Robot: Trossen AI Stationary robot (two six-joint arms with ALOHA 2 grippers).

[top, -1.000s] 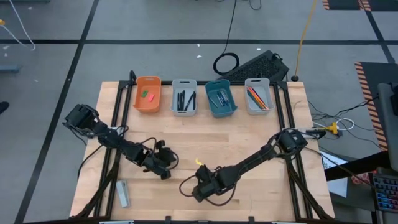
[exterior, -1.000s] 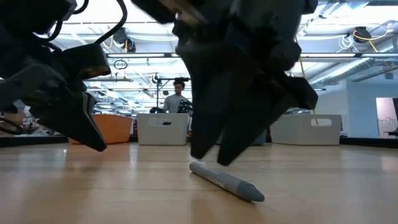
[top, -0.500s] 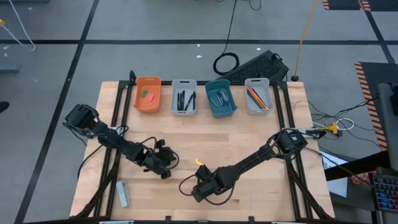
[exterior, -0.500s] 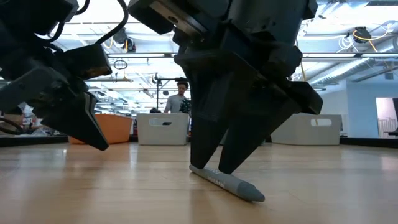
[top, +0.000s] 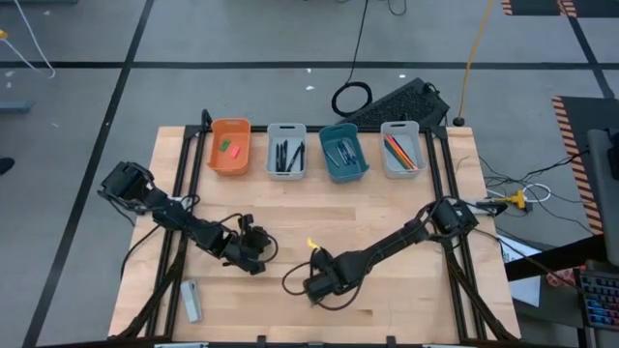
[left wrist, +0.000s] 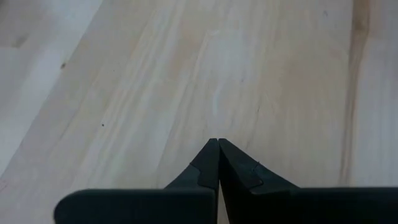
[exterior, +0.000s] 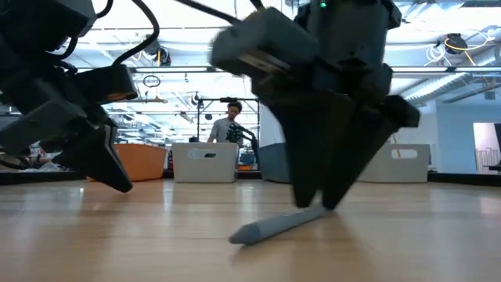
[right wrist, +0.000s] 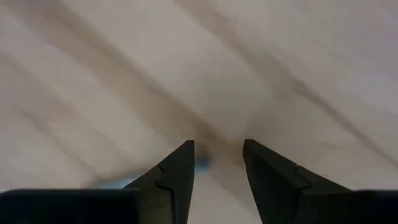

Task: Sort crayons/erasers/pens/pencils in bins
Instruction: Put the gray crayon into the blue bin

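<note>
A grey crayon (exterior: 270,227) lies on the wooden table near its front edge. My right gripper (exterior: 317,207) (top: 317,287) stands over the crayon's far end, pointing down and part open around it. My left gripper (top: 254,263) (left wrist: 217,142) is shut on nothing, just above the bare wood to the left of it. Along the far edge stand the bins: orange (top: 230,147) with two erasers, pale grey (top: 286,150) with dark pens, teal (top: 343,152) and pale grey (top: 402,150) with orange sticks. My right gripper has the crayon's blunt far end (exterior: 311,213) between its two fingers, coming from above and pointing down. Only a bluish bit of it (right wrist: 202,163) shows in the narrow gap. The crayon slants away from the fingers, its pointed end (exterior: 235,234) on the table.
A flat grey object (top: 191,300) lies near the table's front left corner. Cables loop on the wood beside both arms. A black keyboard (top: 401,100) lies beyond the bins. A person (exterior: 227,125) stands in the room behind the table.
My right gripper has come down onto the crayon, then gone toward the table's right and far edges and turned. The crayon has swung about on the table: its blunt end has gone with the fingers and its pointed end now points the other way.
</note>
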